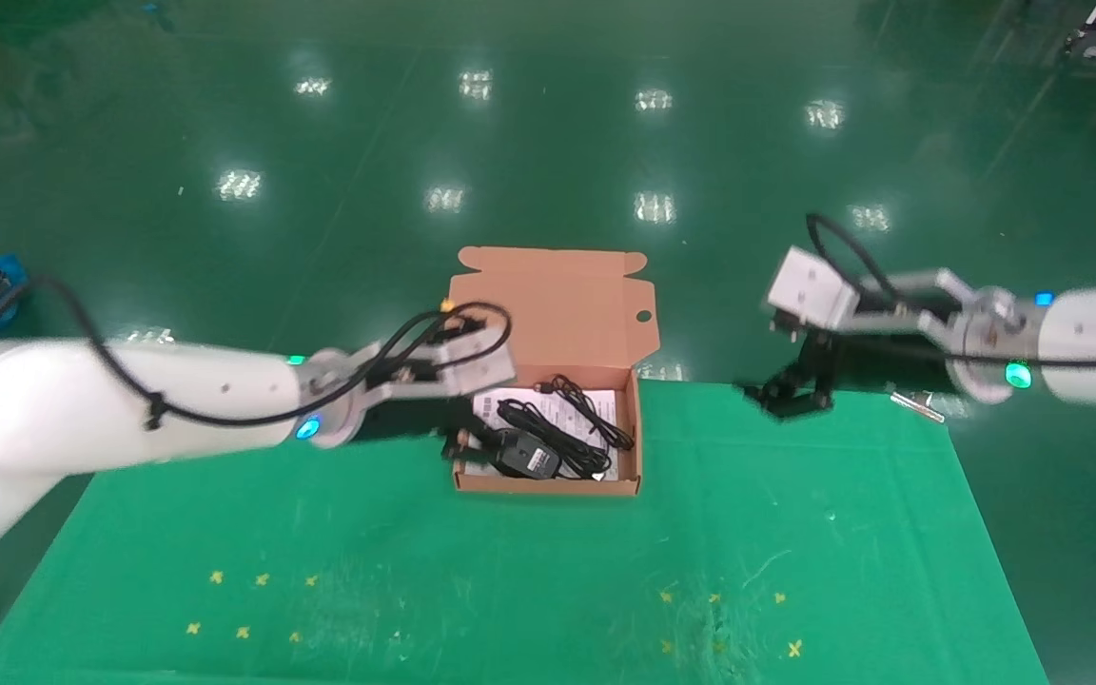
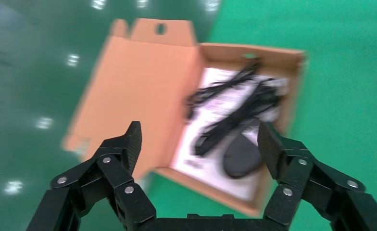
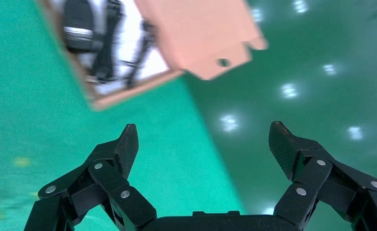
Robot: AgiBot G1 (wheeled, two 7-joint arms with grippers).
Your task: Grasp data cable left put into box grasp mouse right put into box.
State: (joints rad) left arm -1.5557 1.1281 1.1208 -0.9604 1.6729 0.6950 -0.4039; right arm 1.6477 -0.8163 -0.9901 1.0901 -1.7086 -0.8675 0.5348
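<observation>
Cardboard orange-brown box (image 1: 548, 487) at frame centre held black oval mouse (image 1: 527, 455) and looped black cable (image 1: 596, 411); left pincer (image 1: 460, 445) nearer, right pincer (image 1: 781, 395) farther, both spread, empty.

The head camera looks forward and down from above the table's near edge. Each wrist camera looks out past its own spread fingers, from the left and right. All three views share the box (image 1: 548, 480) (image 2: 129, 91) (image 3: 206, 33).
</observation>
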